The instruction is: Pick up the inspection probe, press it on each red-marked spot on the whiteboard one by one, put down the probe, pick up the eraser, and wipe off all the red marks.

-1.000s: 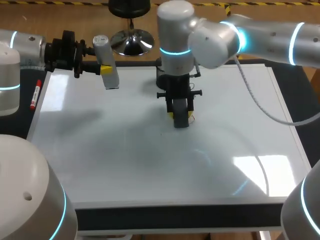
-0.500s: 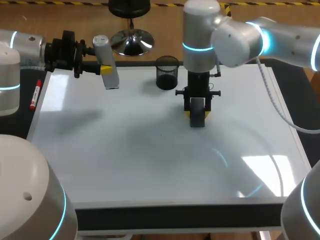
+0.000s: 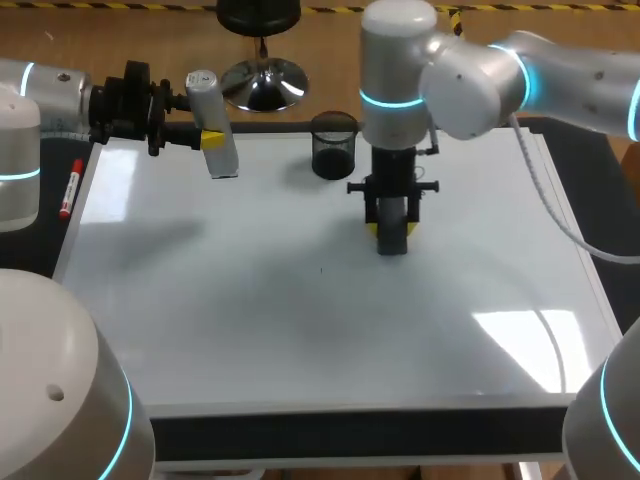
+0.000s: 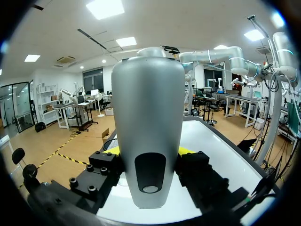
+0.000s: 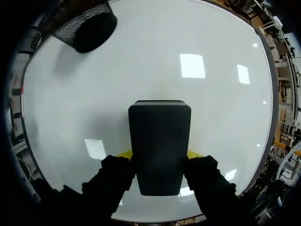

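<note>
The black eraser (image 3: 393,240) stands on end over the whiteboard (image 3: 300,330), a little to the right of the board's middle and toward its far edge. Its lower face is at the white surface, though I cannot tell whether it actually touches. The right gripper (image 3: 392,228) points straight down and pinches the eraser from two sides, with a yellow tip pressed against each flank; the right wrist view shows the dark block filling the gap between the fingers. A small dark speck (image 3: 322,268) sits on the board just beside the eraser, nearer the middle. The grey probe (image 3: 212,125) is held in the air above the board's far left corner. It stands nearly upright with its rounded top leaning slightly away from the board. The left gripper (image 4: 150,157) reaches in sideways from the left and clamps the probe between its fingers, one on each side of the body, which has a dark oval recess low on its front. A black mesh cup (image 3: 333,146) stands on the board at its far edge, between the probe and the eraser and closer to the eraser. A red marker (image 3: 70,188) lies on the dark table (image 3: 350,435) just outside the board's left edge, parallel to it.
</note>
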Robot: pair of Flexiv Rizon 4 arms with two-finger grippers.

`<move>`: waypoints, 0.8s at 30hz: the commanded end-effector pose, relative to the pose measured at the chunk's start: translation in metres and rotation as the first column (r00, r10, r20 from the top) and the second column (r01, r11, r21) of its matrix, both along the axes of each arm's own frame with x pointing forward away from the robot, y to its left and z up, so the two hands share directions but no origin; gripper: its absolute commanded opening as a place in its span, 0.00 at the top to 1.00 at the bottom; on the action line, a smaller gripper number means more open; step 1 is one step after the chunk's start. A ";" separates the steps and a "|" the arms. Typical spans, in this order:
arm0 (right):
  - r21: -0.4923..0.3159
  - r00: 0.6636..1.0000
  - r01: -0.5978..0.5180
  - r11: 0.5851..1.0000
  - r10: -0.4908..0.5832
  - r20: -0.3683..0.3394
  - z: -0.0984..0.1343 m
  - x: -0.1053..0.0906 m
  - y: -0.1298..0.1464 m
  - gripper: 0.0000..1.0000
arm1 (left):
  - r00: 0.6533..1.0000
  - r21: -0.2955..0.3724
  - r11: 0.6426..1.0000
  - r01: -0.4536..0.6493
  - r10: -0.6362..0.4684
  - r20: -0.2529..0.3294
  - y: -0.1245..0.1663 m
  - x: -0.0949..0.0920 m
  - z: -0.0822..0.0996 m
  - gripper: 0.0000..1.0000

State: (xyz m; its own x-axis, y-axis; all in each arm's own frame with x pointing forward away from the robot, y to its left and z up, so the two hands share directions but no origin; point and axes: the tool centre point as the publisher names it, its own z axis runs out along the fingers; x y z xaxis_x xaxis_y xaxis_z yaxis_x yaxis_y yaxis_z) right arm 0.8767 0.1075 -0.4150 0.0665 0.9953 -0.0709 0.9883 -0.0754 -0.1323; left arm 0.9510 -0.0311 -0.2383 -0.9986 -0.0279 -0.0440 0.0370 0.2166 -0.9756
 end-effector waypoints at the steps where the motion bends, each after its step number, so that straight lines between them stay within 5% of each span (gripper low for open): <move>1: -0.060 0.999 -0.036 0.998 0.037 0.009 0.008 0.006 0.024 1.00 | 1.000 -0.001 1.000 0.004 -0.004 0.000 0.000 0.001 0.001 1.00; 11: -0.074 0.994 -0.102 0.992 0.104 0.029 0.002 0.012 0.059 1.00 | 1.000 -0.001 1.000 0.004 -0.004 0.000 0.000 0.001 0.001 1.00; 24: -0.049 0.991 -0.123 0.991 0.125 0.038 -0.021 0.015 0.057 1.00 | 1.000 -0.001 1.000 0.004 -0.004 0.000 0.000 0.001 0.001 1.00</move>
State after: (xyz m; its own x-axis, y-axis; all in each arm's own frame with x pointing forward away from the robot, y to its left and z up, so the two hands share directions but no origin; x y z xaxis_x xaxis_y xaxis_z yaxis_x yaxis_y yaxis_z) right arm 0.8914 0.1688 -0.4261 -0.0508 0.9910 -0.1238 0.9945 0.0388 -0.0978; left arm 0.9510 -0.0311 -0.2382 -0.9986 -0.0279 -0.0441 0.0370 0.2166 -0.9756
